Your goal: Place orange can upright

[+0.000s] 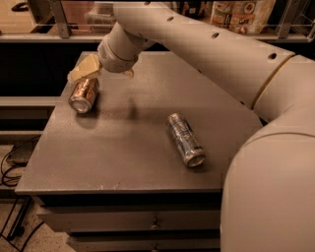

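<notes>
The orange can (83, 95) lies on its side near the left edge of the grey table (128, 147), one silver end facing me. My gripper (105, 73) hangs just above and behind the can's far end. Its pale yellow fingers (83, 69) stand apart and hold nothing. The left finger is close over the can; I cannot tell whether it touches. The big white arm (206, 44) reaches in from the right.
A longer silver-blue can (185, 139) lies on its side right of the table's middle. Drawers (147, 221) sit under the tabletop. A shelf with packages (241, 15) runs behind the table. Cables (12, 157) lie on the floor at left.
</notes>
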`<state>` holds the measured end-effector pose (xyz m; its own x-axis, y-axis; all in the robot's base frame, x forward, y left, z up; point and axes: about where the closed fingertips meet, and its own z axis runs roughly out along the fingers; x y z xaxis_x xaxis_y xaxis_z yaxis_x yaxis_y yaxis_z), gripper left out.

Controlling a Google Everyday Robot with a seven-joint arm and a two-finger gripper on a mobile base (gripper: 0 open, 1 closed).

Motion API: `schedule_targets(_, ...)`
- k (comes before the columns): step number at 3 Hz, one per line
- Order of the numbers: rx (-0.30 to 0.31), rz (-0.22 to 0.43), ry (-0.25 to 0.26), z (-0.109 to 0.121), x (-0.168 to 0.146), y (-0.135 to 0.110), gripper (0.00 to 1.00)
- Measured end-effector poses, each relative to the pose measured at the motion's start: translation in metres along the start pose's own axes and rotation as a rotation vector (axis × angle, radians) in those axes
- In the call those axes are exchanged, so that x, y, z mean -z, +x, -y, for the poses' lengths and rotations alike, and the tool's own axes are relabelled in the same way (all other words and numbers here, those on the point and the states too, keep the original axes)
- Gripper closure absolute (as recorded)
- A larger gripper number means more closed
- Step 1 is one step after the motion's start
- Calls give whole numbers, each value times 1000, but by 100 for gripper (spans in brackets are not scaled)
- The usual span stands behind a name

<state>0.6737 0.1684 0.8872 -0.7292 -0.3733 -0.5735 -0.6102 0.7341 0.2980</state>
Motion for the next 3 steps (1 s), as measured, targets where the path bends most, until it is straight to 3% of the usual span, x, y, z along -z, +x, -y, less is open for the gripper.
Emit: schedule_targets(3, -103, -36, -11, -5, -29, -11, 0)
